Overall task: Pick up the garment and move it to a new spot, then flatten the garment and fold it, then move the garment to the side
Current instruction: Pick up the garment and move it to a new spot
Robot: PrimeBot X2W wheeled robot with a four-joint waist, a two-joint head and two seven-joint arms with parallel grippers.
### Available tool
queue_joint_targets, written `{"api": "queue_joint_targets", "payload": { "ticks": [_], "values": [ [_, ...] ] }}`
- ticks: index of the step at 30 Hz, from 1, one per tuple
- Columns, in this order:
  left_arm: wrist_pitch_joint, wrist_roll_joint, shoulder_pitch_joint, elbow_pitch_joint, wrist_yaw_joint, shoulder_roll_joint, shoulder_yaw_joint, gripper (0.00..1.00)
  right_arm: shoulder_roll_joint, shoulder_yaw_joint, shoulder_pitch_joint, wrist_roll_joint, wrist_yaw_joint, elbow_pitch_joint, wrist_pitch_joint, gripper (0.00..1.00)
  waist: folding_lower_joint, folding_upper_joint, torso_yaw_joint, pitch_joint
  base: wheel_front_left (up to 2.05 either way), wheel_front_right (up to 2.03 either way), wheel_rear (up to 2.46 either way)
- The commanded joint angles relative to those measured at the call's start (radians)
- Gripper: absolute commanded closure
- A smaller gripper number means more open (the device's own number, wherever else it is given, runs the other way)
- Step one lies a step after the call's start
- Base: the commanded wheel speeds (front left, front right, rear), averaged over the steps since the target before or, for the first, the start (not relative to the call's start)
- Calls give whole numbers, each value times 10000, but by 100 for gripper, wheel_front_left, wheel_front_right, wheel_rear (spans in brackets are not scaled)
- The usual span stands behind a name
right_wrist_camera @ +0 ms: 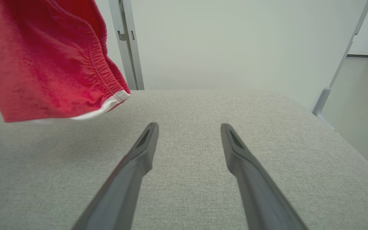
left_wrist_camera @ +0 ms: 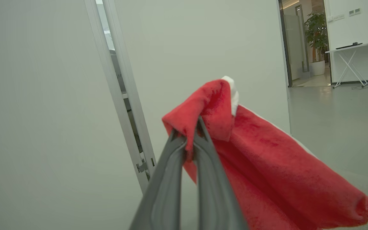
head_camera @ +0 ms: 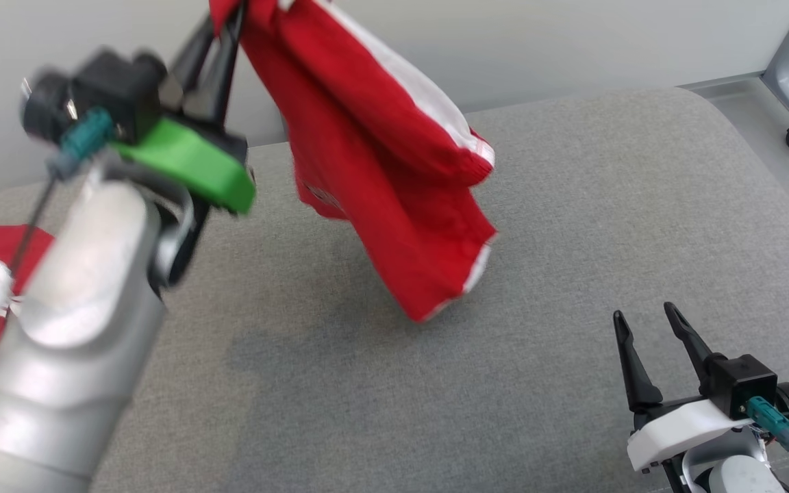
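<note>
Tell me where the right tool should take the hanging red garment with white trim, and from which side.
Probably best to grip the lowest white-edged hem corner of the red garment, coming from the robot's right. It hangs free above the grey fabric surface, nearest the open right tool, while the left tool pinches the top.

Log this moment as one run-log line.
step: move garment | left hand: shut on garment, which hangs over grey surface | right hand: open, empty | flatten, fold: not done
</note>
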Motion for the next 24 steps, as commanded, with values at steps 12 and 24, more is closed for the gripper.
{"api": "queue_joint_targets", "payload": {
  "ticks": [12,24],
  "values": [
    [-397,-159,4759,1229,122,-1340,1893,100,-35,-204,-115,1,-10,-8,-19,0,0,-1,116,567,0,0,0],
    [-396,287,6061,2300,-267,-2152,4002,0,-35,33,-124,-65,-10,130,-19,0,0,-1,395,466,0,0,0]
  ]
}}
